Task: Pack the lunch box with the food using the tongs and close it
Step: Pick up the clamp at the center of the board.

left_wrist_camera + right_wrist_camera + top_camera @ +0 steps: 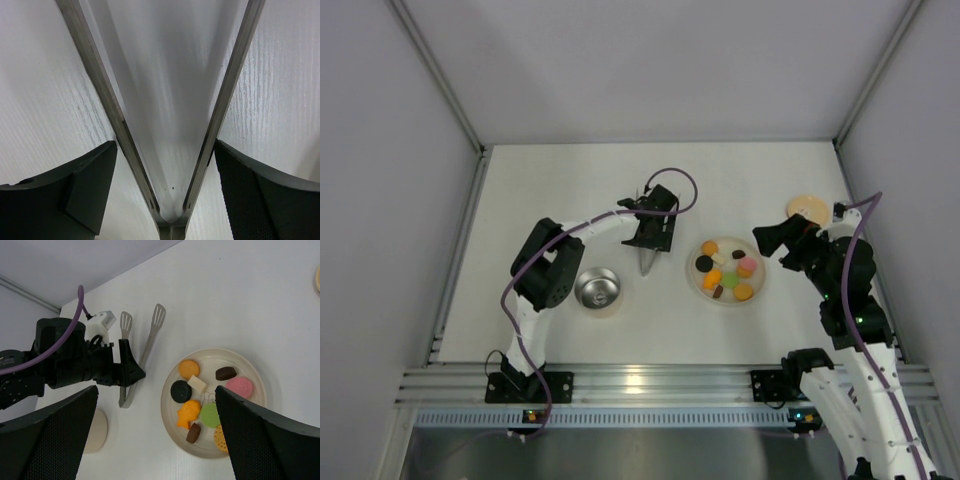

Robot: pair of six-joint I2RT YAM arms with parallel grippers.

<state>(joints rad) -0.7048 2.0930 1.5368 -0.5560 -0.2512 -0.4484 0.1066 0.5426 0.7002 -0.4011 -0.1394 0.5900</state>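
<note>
The silvery tongs lie flat on the white table, and my left gripper is lowered over them. In the left wrist view the tongs' two arms meet in a V between my left gripper's open jaws. Both fingers are close beside the metal. The lunch box, a lidless steel pot, stands to their left, and its wooden lid lies at the far right. The food sits on a pale plate. Above it my right gripper hangs open and empty.
The plate lies between the two arms. A pale round shape shows half hidden behind my right gripper's left finger. White walls with metal rails close in the table at the back and both sides.
</note>
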